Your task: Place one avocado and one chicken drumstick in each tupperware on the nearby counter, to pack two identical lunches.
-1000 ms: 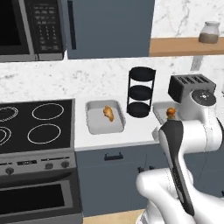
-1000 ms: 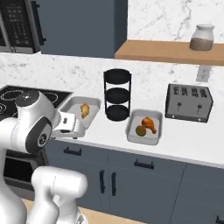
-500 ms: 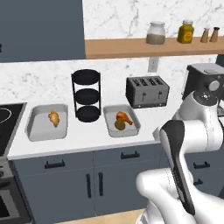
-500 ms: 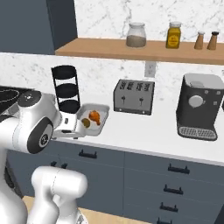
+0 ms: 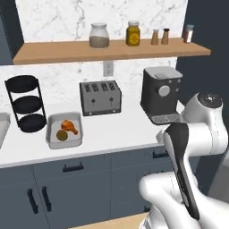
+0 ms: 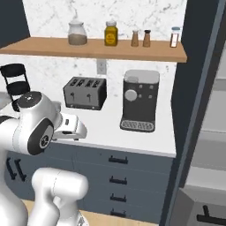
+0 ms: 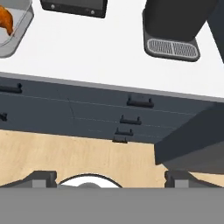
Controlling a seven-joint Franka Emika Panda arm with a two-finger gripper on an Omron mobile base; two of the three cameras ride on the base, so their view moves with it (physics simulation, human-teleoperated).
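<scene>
On the white counter (image 5: 116, 134), a grey tupperware (image 5: 65, 130) holds an orange chicken drumstick (image 5: 69, 126) and a dull green avocado (image 5: 61, 134). A sliver of another tupperware (image 5: 2, 129) shows at the left edge, its contents out of view. In the hand view the tupperware (image 7: 19, 24) and drumstick (image 7: 5, 17) lie at the top left, far from my gripper (image 7: 111, 178). Its fingertips (image 7: 43, 177) stand wide apart, open and with nothing between them, above the wooden floor in front of the cabinets.
A black tiered rack (image 5: 27, 103), a toaster (image 5: 100, 97) and a dark coffee machine (image 5: 161, 94) stand along the back of the counter. Jars sit on the wooden shelf (image 5: 112, 47) above. A tall dark cabinet side (image 6: 194, 110) rises at the right.
The whole picture has slid left, so the base has driven right along the counter. The stove has left the views and the coffee machine has come in. The gripper has stayed open.
</scene>
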